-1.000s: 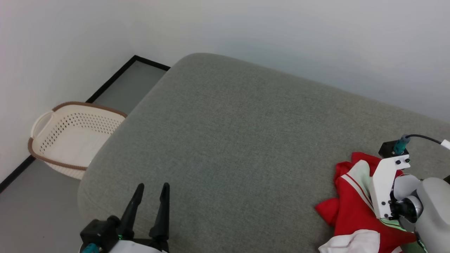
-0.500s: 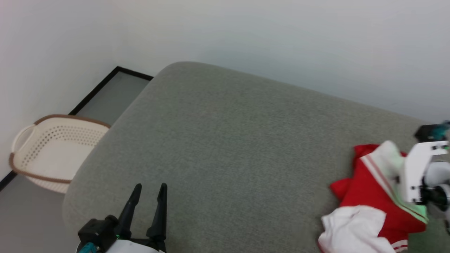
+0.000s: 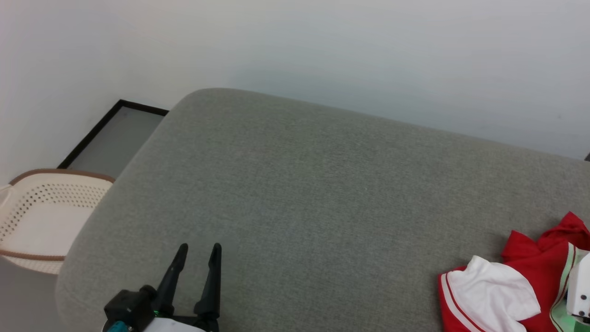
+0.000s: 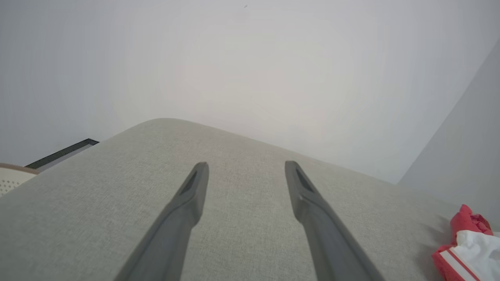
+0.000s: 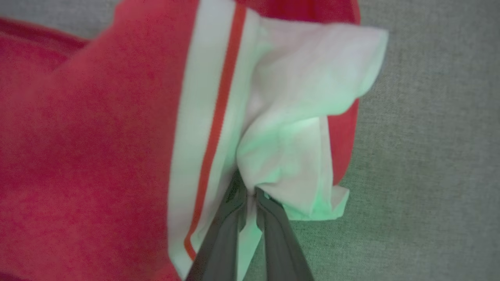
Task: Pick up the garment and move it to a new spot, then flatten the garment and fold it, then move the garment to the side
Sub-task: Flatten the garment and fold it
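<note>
Two grippers to report, left to right in the head view.

At 9 o'clock: cream perforated basket (image 3: 55,198) with brown rim, on grey floor (image 3: 115,138), beside the left end of the cushion (image 3: 299,184), near the white wall (image 3: 322,55).

At 7 o'clock: left gripper (image 3: 200,249), spread wide, gripping nothing, over bare grey upholstery. Same left gripper (image 4: 246,168) in the left wrist view, jaws well apart, only cushion fabric between them.

At 4 o'clock, cut by the frame edge: the garment (image 3: 530,281), bunched at the cushion's right end. Red body, white sleeve panel flopped on top, red-white stripe trim. Also low at 4 o'clock in the left wrist view.

Just right of it, at the frame edge: white bracket (image 3: 581,290) of the right wrist.

In the right wrist view: right gripper (image 5: 248,189) pinched almost closed on a fold of white sleeve fabric. Red cloth at 9 o'clock, grey cushion at 3 o'clock, green glow on the pinched fold.
</note>
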Available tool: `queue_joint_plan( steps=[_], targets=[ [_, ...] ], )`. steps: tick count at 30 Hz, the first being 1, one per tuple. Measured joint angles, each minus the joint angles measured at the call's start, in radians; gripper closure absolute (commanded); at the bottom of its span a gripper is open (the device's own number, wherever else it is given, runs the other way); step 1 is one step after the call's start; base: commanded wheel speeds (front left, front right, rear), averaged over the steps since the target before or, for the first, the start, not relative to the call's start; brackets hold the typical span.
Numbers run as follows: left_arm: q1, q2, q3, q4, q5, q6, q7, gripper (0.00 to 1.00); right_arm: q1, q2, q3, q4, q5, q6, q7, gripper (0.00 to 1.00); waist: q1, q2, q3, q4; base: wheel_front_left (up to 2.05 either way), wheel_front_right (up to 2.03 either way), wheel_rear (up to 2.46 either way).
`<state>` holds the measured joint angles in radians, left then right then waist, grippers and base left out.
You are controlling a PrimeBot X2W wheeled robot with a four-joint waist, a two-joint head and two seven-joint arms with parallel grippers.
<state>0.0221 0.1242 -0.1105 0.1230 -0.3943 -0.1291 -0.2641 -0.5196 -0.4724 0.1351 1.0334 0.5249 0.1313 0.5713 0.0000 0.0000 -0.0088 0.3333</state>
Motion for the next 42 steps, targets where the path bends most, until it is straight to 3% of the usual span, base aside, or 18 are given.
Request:
queue_joint_plan(
  steps=[6, 7, 8, 9, 10, 17, 24, 29, 34, 38, 42],
  targets=[
    [-0.014, 0.003, -0.015, 0.01, -0.004, 0.0, 0.0, 0.0, -0.009, 0.035, -0.046, 0.035, -0.033, 0.0, -0.021, 1.0, 0.0, 0.0, 0.013, -0.026, 0.0, 0.0, 0.0],
    [-0.016, 0.006, -0.017, 0.012, -0.004, 0.0, 0.0, 0.0, -0.017, 0.038, -0.052, 0.045, -0.038, 0.0, -0.025, 0.94, 0.0, 0.0, 0.013, -0.03, 0.0, 0.0, 0.0],
    [-0.017, 0.008, -0.019, 0.015, -0.005, 0.0, 0.0, 0.0, -0.024, 0.042, -0.054, 0.056, -0.048, 0.001, -0.03, 0.65, 0.0, 0.0, 0.013, -0.034, 0.0, 0.0, 0.0],
    [-0.017, 0.009, -0.021, 0.018, -0.005, 0.0, 0.0, 0.0, -0.029, 0.05, -0.058, 0.067, -0.061, 0.001, -0.034, 0.23, 0.0, 0.0, 0.01, -0.038, 0.0, 0.0, 0.0],
    [-0.016, 0.01, -0.022, 0.021, -0.005, 0.0, 0.0, 0.0, -0.034, 0.055, -0.065, 0.081, -0.069, 0.0, -0.041, 0.0, 0.0, 0.0, 0.006, -0.041, 0.0, 0.0, 0.0],
    [0.01, 0.029, -0.016, 0.025, -0.009, 0.0, 0.0, 0.0, -0.054, 0.09, -0.059, 0.084, -0.105, 0.0, -0.073, 0.0, 0.0001, 0.0, -0.033, -0.075, 0.0, 0.0, 0.0],
    [0.053, 0.04, 0.023, 0.012, -0.011, 0.0, 0.0, 0.0, -0.02, 0.102, 0.026, -0.109, -0.1, 0.0, -0.136, 0.0, 0.0001, 0.0, -0.064, -0.142, 0.0, 0.0, 0.0],
    [0.083, 0.03, 0.051, -0.012, -0.011, 0.0, 0.0, 0.0, 0.101, 0.077, 0.107, -0.353, -0.085, 0.0, -0.284, 0.0, 0.0, 0.0, -0.082, -0.201, 0.0, 0.0, 0.0],
    [0.113, 0.012, 0.077, -0.031, 0.01, 0.0, 0.0, 0.0, 0.248, 0.042, 0.164, -0.596, -0.154, 0.0, -0.575, 0.0, 0.0, 0.0, -0.093, -0.26, 0.0, 0.0, 0.0],
    [0.127, -0.003, 0.093, -0.04, 0.02, 0.0, 0.0, 0.0, 0.354, 0.065, 0.151, -0.668, -0.25, 0.0, -0.731, 0.0, 0.0, 0.0, -0.097, -0.306, 0.0, 0.0, 0.0],
    [0.126, -0.012, 0.096, -0.044, 0.027, 0.0, 0.0, 0.0, 0.395, 0.118, 0.122, -0.688, -0.309, 0.0, -0.788, 0.0, 0.0, 0.0, -0.096, -0.343, 0.0, 0.0, 0.0]
  ],
)
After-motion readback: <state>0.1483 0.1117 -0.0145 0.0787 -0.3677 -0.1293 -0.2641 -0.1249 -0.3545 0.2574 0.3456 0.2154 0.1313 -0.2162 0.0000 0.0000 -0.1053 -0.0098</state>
